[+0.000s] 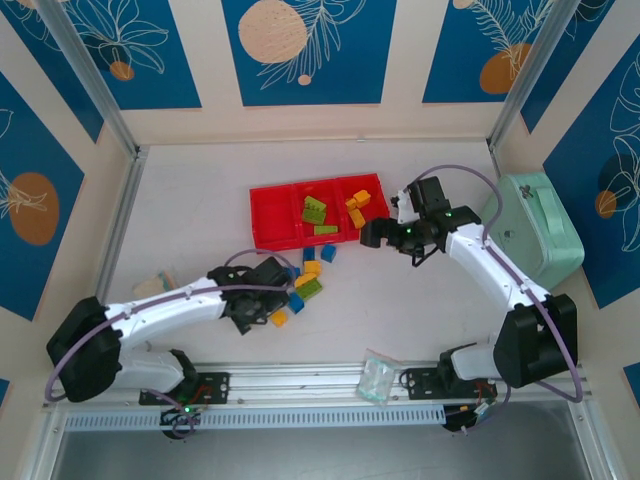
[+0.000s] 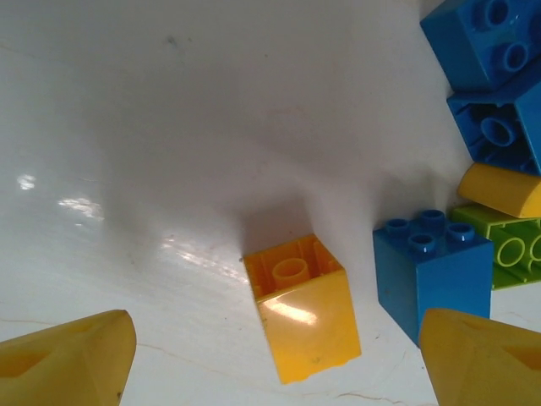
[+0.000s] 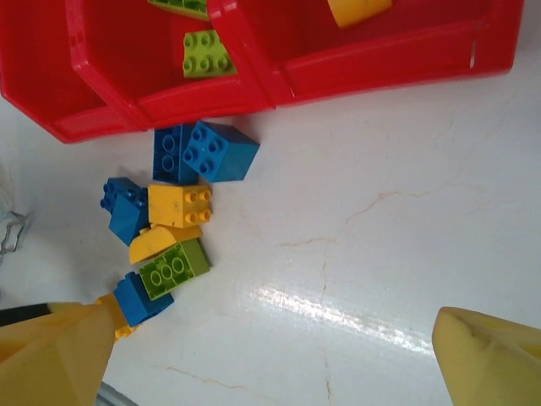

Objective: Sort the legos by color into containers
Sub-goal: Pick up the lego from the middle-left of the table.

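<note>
The table (image 1: 200,200) is a plain white slab, glossy enough to throw back the lamps and crossed by a few hairline cracks. It sits inside a booth of cream walls hung with blue panels (image 1: 305,45) painted with pale leaves and orange discs, and a metal rail (image 1: 320,378) runs along the bottom of the overhead view, where both arms are bolted. The bricks (image 1: 308,275) are small studded plastic blocks in blue, lime green and orange-yellow, mostly square, though one yellow piece has a rounded top. They lie in a loose cluster near the centre of the overhead view, just below the red tray (image 1: 272,218), a shallow box split into three square compartments side by side. I count nine loose ones: five blue, three yellow and one green. In the tray, the middle compartment holds at least two green pieces and the right one about two yellow. The left pincer (image 2: 275,364) stands wide open close over the table, its yellow fingertips (image 2: 72,355) either side of a yellow brick (image 2: 304,309) that lies tipped over with its hollow underside showing. Neither tip touches the brick, and the pincer grips nothing. A blue brick (image 2: 431,275) stands just to its right. The right pincer (image 3: 270,359) is spread just as wide and holds nothing, over bare table beside the tray's right end. One mint green case (image 1: 535,235) sits at the right edge, and one clear bag (image 1: 378,380) lies on the rail.
</note>
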Motion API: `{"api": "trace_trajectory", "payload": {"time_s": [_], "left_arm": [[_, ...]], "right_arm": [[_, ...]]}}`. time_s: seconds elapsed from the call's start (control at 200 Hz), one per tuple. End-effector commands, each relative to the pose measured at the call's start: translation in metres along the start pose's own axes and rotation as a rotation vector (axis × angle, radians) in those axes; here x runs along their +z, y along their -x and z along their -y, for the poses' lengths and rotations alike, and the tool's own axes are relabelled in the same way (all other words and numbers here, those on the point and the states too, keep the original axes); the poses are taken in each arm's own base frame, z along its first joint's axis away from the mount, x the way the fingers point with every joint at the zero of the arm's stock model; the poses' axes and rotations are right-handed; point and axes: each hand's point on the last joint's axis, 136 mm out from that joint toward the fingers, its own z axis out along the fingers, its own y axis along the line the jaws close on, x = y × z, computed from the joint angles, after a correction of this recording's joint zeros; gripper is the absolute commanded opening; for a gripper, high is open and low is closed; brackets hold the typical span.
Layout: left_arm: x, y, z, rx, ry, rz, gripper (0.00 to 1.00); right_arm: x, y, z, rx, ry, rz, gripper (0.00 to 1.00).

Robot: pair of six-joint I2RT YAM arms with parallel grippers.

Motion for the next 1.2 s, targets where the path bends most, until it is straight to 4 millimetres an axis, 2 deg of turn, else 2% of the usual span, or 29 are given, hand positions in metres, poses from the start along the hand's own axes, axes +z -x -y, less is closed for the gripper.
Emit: {"api": "trace_trajectory", "payload": {"time_s": [0.0, 0.09, 0.205, 0.4, 0.625, 0.9, 1.066, 1.196], "left_arm": [[-0.002, -0.009, 0.017, -0.024, -0.027, -0.045, 0.86], [0.002, -0.013, 0.010, -0.038, 0.011, -0.047, 0.84], [0.013, -0.019, 0.009, -0.092, -0.024, -0.070, 0.73], [0.021, -0.020, -0.005, -0.109, 0.028, -0.063, 0.68], [0.029, -0.023, -0.017, -0.094, 0.080, -0.074, 0.54], [0.032, -0.023, -0.037, -0.033, 0.161, -0.072, 0.48], [0.037, -0.024, -0.016, 0.052, 0.070, -0.084, 0.43], [0.027, -0.019, -0.009, 0.159, 0.113, -0.073, 0.34]], "right_arm": [[0.003, -0.016, -0.003, 0.008, 0.048, -0.062, 0.97], [0.005, -0.018, -0.007, 0.010, 0.073, -0.083, 0.96], [0.006, -0.019, -0.014, 0.016, 0.111, -0.094, 0.95], [0.006, -0.017, -0.020, 0.020, 0.144, -0.103, 0.94], [0.015, -0.015, -0.018, 0.037, 0.154, -0.118, 0.92], [0.017, -0.017, -0.016, 0.043, 0.152, -0.126, 0.91], [0.016, -0.019, -0.011, 0.050, 0.136, -0.120, 0.92], [0.011, -0.016, -0.010, 0.040, 0.123, -0.099, 0.91]]}}
